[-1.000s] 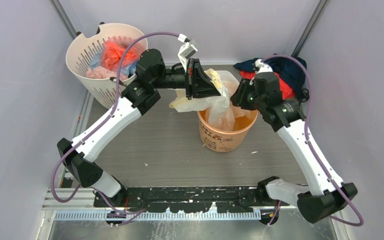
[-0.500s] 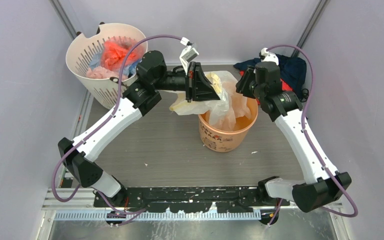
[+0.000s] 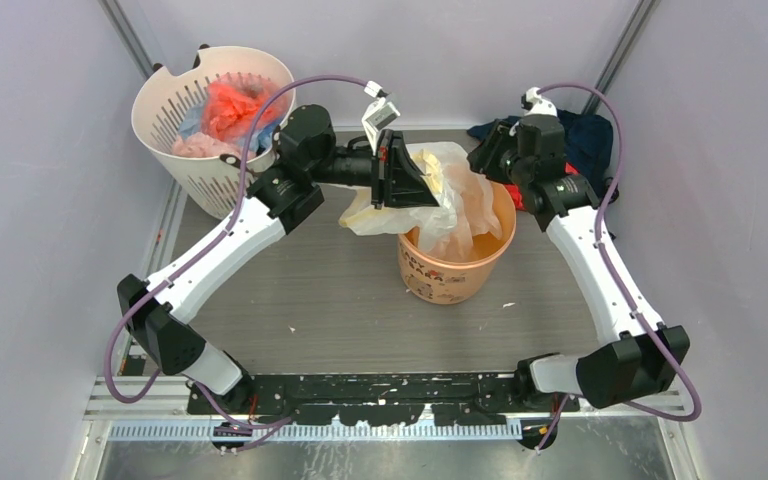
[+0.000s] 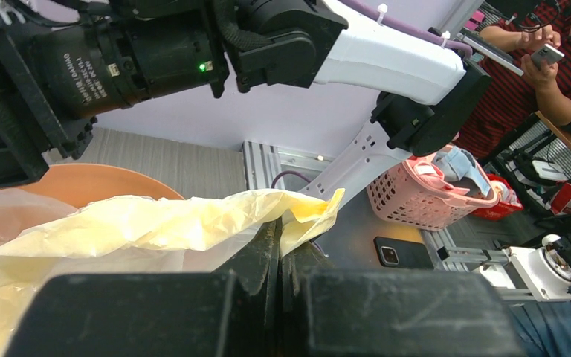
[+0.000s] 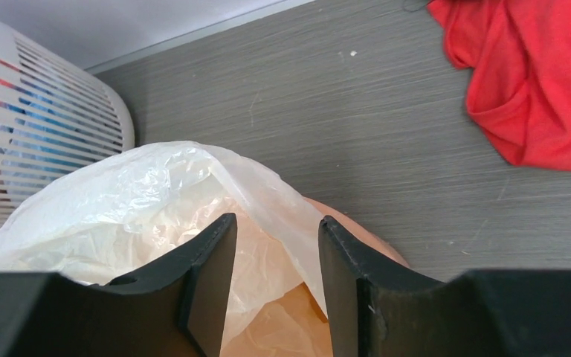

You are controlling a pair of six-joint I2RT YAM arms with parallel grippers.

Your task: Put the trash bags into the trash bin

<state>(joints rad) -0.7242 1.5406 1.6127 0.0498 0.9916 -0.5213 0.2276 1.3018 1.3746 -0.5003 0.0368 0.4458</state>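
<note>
One thin, wrinkly, translucent pale-yellow trash bag [image 3: 460, 205] sits partly inside the round, smooth orange trash bin [image 3: 450, 275]. From above we see it bulge over the far-left rim. Only our left wrist view shows the left gripper [image 4: 279, 249] pinched tight on a yellow fold. Our right wrist view shows the right gripper [image 5: 276, 253], jaws parted over the film and clamping nothing, near red cloth [image 5: 535, 82].

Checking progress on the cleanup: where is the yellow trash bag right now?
Top view, centre: the trash bag drapes over the orange bin, partly inside and spilling past its left rim, one edge pinched in the left claw.
</note>
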